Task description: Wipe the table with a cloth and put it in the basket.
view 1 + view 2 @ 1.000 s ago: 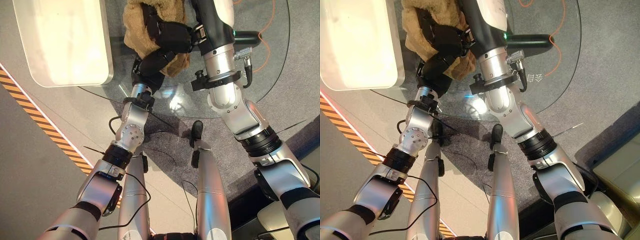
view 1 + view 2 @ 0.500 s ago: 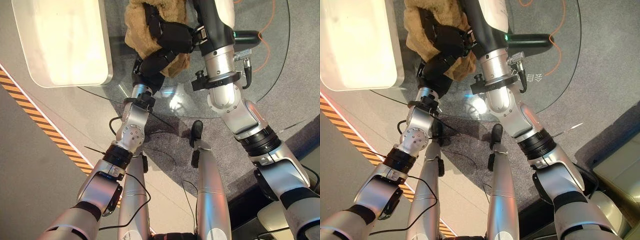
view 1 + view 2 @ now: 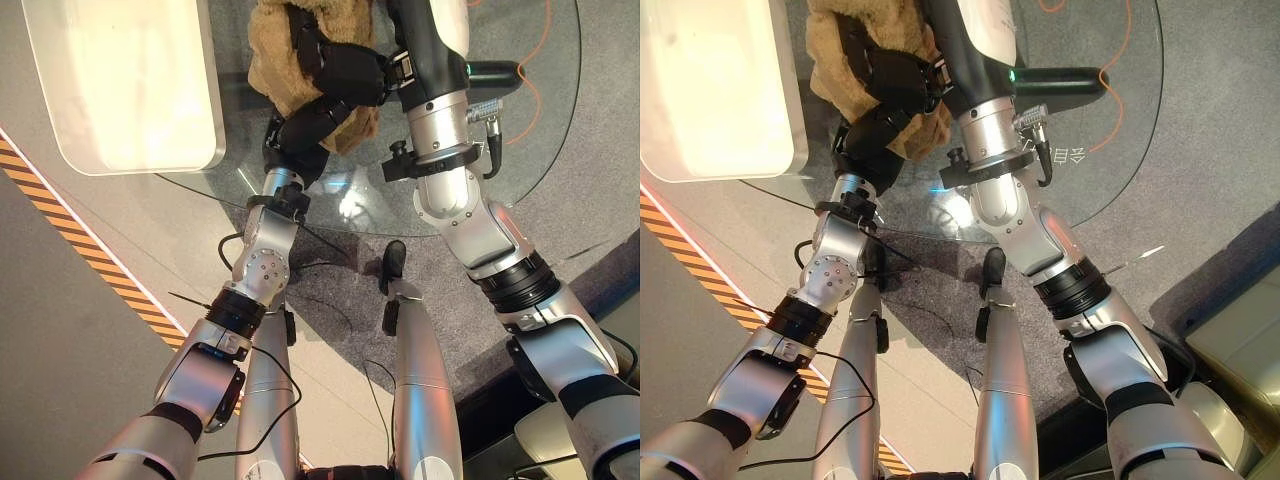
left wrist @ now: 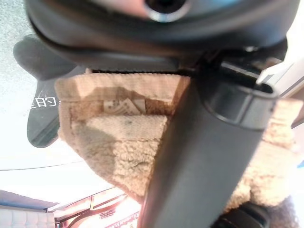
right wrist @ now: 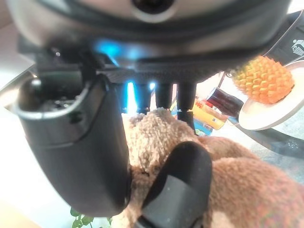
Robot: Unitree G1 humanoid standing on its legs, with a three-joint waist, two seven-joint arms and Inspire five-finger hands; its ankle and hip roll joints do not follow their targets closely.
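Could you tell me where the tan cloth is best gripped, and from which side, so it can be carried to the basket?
Probably by the bunched top of the cloth, coming from above. It is held bunched above the glass table, so its raised folds give fingers something to close round. The left hand and right hand already hold it. The white basket stands on the robot's left, so the left hand seems the nearer carrier.

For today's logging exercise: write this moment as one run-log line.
phase: holding | both hands: left hand, right hand on tan cloth | surface: glass table | basket: cloth not in
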